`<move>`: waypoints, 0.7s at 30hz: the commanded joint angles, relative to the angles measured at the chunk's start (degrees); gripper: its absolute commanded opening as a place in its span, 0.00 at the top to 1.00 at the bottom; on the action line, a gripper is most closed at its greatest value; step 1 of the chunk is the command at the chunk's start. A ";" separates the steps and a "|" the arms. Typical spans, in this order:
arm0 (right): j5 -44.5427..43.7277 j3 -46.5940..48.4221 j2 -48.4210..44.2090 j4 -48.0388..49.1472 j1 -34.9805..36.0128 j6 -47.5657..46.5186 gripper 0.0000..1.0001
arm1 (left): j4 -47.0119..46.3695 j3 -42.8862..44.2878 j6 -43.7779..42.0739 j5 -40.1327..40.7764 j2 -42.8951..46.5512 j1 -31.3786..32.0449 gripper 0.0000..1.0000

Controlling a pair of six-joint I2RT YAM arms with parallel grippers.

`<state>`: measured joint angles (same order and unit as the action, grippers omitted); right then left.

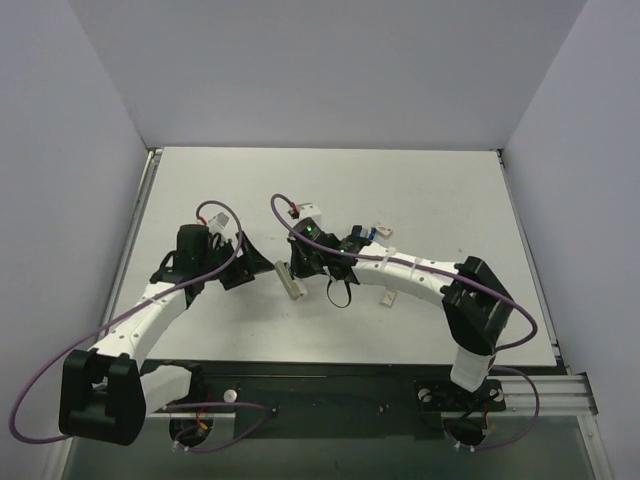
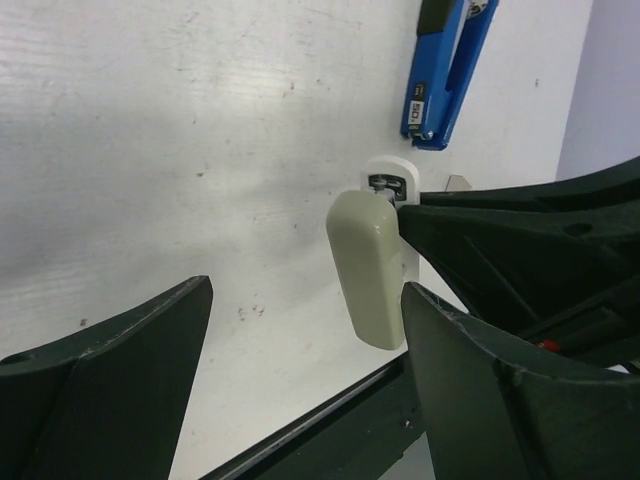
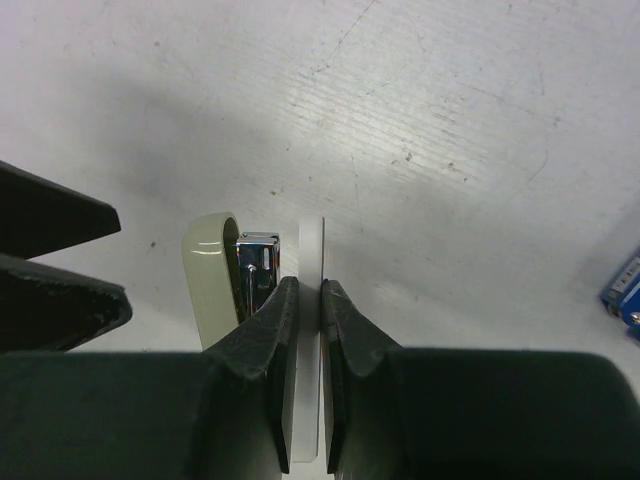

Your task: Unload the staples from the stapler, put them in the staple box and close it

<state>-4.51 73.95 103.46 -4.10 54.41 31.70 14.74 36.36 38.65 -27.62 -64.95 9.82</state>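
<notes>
The right claw point(image 3: 309, 300) is pinching the cream stapler point(image 3: 210, 270). Its two fingers are pressed on the thin white bottom plate point(image 3: 311, 250), which is seen edge-on in the right wrist view. The cream top is just beside the plate, and a shiny metal part point(image 3: 258, 262) sits between them.

From above, the cream stapler point(image 1: 293, 280) is a bit left of the middle of the table point(image 1: 430, 190). It is closer to the near edge than to the far one. Its long side runs from far-left to near-right.

The left claw point(image 1: 266, 270) is spread wide. In the left wrist view the cream stapler point(image 2: 368, 270) is between its fingers point(image 2: 110, 380), very close to the finger on the right side of that view. I cannot tell if they touch. The right claw point(image 2: 480, 225) comes in from that same side.

The blue stapler point(image 2: 440, 70) lies on the table, well apart from the cream one. No claw is touching it. Its two arms are open in a V. The joined end points toward the cream stapler and the open end points away. From above, the blue stapler point(image 1: 369, 233) sits just beside the right arm, on its far side.

Bare table lies beyond both claws, toward the far edge and the right edge. There is less room on the near side, where the table ends close by.
</notes>
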 commanded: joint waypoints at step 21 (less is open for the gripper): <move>-9.63 -2.06 -12.76 -0.04 1.04 4.42 1.00 | -26.25 -0.06 14.25 -1.92 -4.75 7.14 0.14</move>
<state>-10.55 70.28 92.97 -4.97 54.57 34.20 -5.96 35.77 50.96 -28.64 -69.30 16.32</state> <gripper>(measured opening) 0.067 0.876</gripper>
